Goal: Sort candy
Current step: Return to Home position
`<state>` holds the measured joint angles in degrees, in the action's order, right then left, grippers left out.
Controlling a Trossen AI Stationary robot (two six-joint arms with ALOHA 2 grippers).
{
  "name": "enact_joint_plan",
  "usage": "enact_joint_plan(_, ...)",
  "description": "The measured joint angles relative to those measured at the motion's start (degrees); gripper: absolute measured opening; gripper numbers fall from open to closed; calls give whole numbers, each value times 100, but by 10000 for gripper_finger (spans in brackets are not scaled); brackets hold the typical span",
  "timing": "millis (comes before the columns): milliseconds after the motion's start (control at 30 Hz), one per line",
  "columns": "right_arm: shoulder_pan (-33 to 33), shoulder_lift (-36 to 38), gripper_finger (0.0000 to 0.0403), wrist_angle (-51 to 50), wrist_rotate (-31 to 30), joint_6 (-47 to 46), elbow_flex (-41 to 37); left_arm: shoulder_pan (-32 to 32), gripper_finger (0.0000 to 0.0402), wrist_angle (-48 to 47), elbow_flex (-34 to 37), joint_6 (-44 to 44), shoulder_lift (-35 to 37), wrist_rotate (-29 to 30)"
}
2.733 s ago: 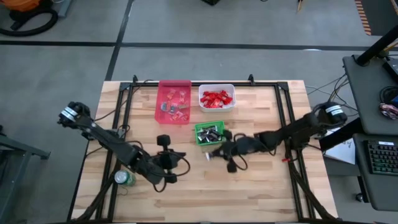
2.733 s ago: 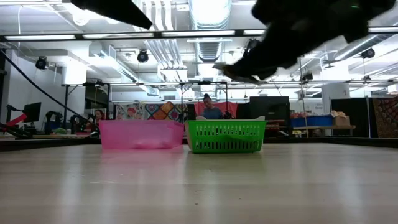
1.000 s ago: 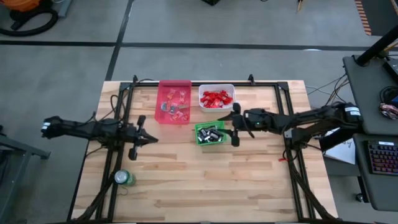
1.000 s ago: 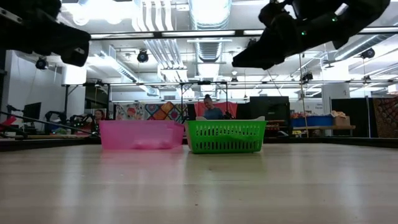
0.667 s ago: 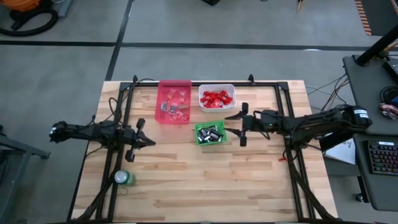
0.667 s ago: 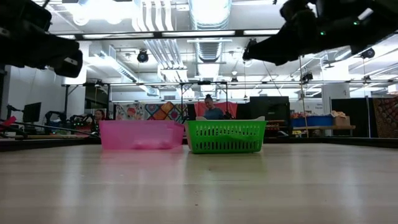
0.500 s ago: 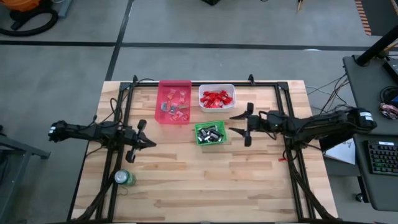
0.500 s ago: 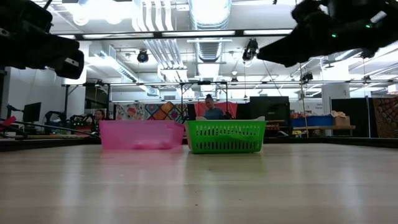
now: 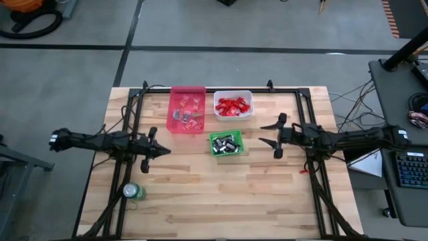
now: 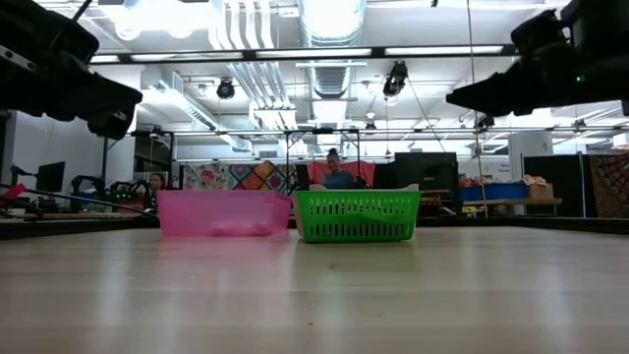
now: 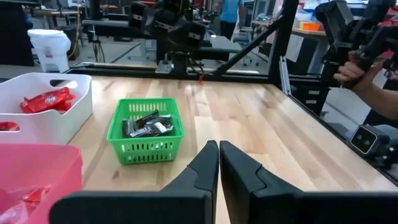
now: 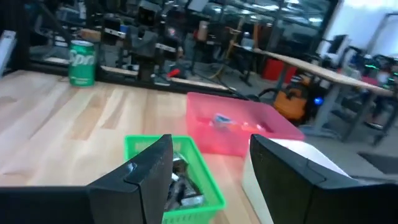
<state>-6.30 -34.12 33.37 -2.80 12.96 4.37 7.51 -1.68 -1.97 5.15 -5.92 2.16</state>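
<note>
Red-wrapped candy lies in the white bin at the far middle. Dark-wrapped candy lies in the green basket in front of it. A few pieces lie in the pink bin. My right gripper hovers open and level to the right of the green basket, pointing at it, with nothing between its fingers. My left gripper is shut and empty. It hovers level over the table's left part and points toward the basket.
A green can stands near the front left corner. Black frame rails run along the table's left, right and far sides. In the left wrist view a person's hand shows beyond the table's right side.
My right gripper has drawn back from over the green basket toward the table's right edge, rising a little and opening wider, and staying empty. My left gripper has sunk slightly and stays shut.
</note>
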Motion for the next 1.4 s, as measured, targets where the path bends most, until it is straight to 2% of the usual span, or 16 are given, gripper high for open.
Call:
enact_joint_plan(167,-1,116,206,-23,-447,-403,-203,0,0,22,-16,-9,-140,4)
enact_joint_plan(267,4,2,206,10,-441,-2712,-235,0,0,32,-16,-10,-208,2)
enact_joint_plan(300,3,-41,206,49,-506,-3208,-235,0,0,49,-16,-11,-233,1)
enact_joint_plan(433,-13,-130,206,40,-1007,-3465,-213,0,0,51,-16,-12,-318,1)
enact_joint_plan(533,-7,-122,206,-38,-851,-3743,-213,0,0,53,-16,-12,-372,1)
enact_joint_plan(633,-2,-173,206,-124,-694,-3759,-197,2,0,55,-16,-12,-422,1)
enact_joint_plan(767,78,-458,206,-491,-371,-2630,-364,2,0,54,-18,-12,-471,1)
enact_joint_plan(867,210,-290,206,-723,-851,-2581,-361,0,0,64,-20,-12,-493,1)
enact_joint_plan(967,317,-158,206,-628,-897,-2439,-364,2,0,51,-22,-13,-501,-1)
enact_joint_plan(1100,705,446,206,-1223,-904,-1923,-366,2,0,58,-24,-13,-517,-1)
enact_joint_plan(1267,826,1559,206,-2384,-986,-1321,-368,0,0,62,-24,-14,-517,-1)
enact_joint_plan(1333,876,2054,206,-2851,-1163,-1243,-368,0,0,59,-24,-12,-532,-1)
enact_joint_plan(1400,907,2467,206,-2988,-1610,-1504,-368,0,0,61,-24,-14,-530,-1)
